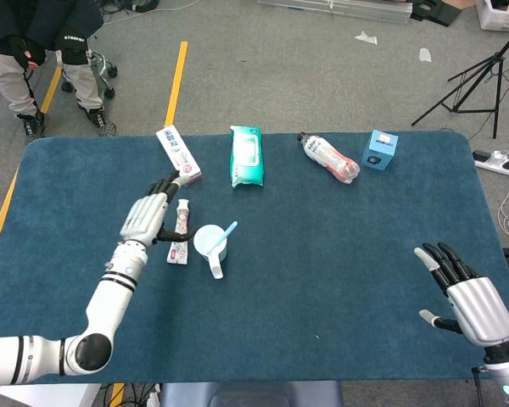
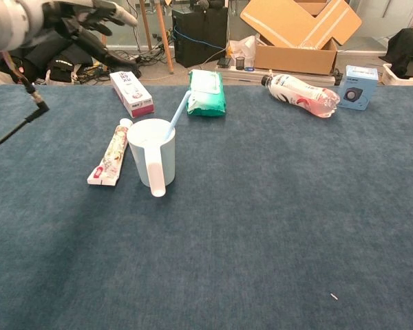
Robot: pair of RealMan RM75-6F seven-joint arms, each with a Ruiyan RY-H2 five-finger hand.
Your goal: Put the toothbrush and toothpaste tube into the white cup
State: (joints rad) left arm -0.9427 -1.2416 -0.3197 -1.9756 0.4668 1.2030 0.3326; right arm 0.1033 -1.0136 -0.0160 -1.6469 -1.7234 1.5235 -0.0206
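Table: one broad top with rounded corners, covered in dark blue, carpet-like fabric
White cup: one smooth plastic cup with a flat handle facing the camera in the chest view; it stands upright near the table's left middle
Toothbrush: one slim, pale blue stick, already inside the white cup, leaning right over its rim
Toothpaste tube: one flat, soft tube, white with pink print; it lies on the fabric just left of the white cup, not in it
Left robot hand: silver with dark fingers, spread wide and holding nothing; it hovers just left of the toothpaste tube
Right robot hand: fingers spread, empty, at the table's near right corner
Back row: one white and pink carton; one green soft wipes pack; one clear bottle lying on its side; one small blue box
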